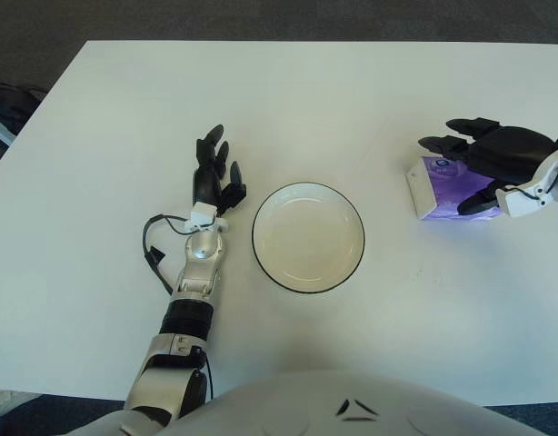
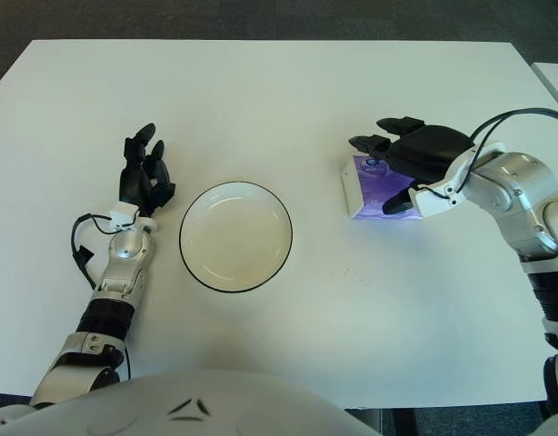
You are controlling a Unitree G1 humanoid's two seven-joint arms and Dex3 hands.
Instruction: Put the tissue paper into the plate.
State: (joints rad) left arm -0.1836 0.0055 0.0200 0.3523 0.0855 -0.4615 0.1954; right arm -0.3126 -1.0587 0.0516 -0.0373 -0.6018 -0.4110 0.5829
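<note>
White table (image 1: 288,100) fills most of both views, plain matte top, dark grey carpet floor (image 1: 261,18) beyond its far edge and at the left side. White plate (image 1: 308,237) with thin black rim sits near table centre, nothing in it. Purple tissue paper pack (image 1: 443,188) lies flat on the table at about 3 o'clock from the plate, well apart from it. Right robot hand (image 2: 408,159) is over the pack, fingers spread and draped above its top and far side, thumb down at the near edge; not clenched, cannot tell if any finger touches the pack. Left robot hand (image 1: 214,174) shows at 9 o'clock of the plate, just beside the rim, fingers extended toward 12 o'clock, released, holding nothing. Black cable (image 1: 154,250) loops beside the left wrist. Robot's pale torso (image 1: 343,404) at the bottom edge.
</note>
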